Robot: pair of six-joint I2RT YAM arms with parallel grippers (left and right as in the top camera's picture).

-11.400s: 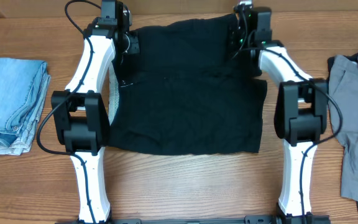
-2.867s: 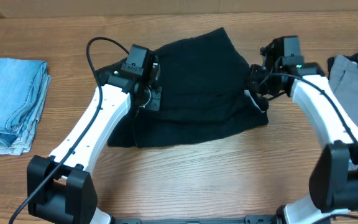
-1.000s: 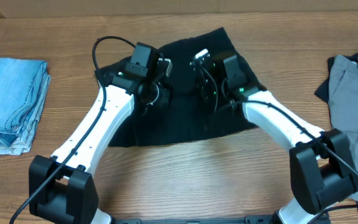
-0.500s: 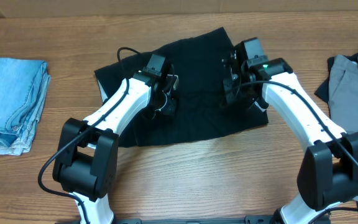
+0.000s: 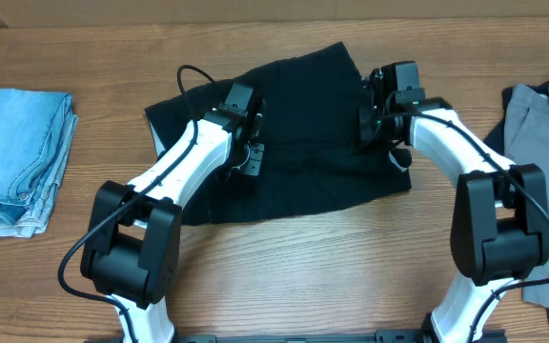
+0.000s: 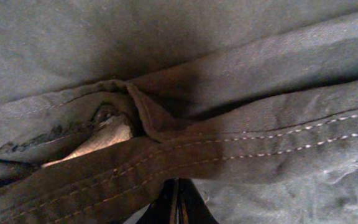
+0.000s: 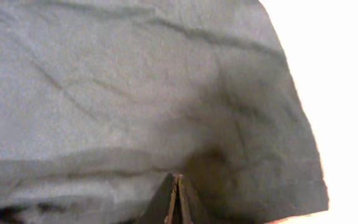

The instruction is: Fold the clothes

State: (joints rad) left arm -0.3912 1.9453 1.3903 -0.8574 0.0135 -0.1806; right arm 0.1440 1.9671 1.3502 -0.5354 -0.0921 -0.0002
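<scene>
A black garment [image 5: 303, 105] lies folded and rumpled on the wooden table in the overhead view. My left gripper [image 5: 252, 160] is shut and rests low on its left half. In the left wrist view the shut fingertips [image 6: 178, 200] sit by a stitched hem fold [image 6: 241, 146] with nothing between them. My right gripper [image 5: 369, 130] is shut and sits over the garment's right part. In the right wrist view its shut tips [image 7: 176, 185] press on smooth black cloth [image 7: 135, 93] near the garment's right edge.
A folded stack of blue jeans [image 5: 17, 157] lies at the far left. A grey garment [image 5: 546, 181] lies heaped at the right edge, with a dark piece [image 5: 497, 133] beside it. Bare wooden table [image 5: 303, 276] runs along the front.
The spread garment has been folded towards the front. In the last second my right gripper moved from the garment's middle to its right part, and my left gripper shifted slightly right and down.
</scene>
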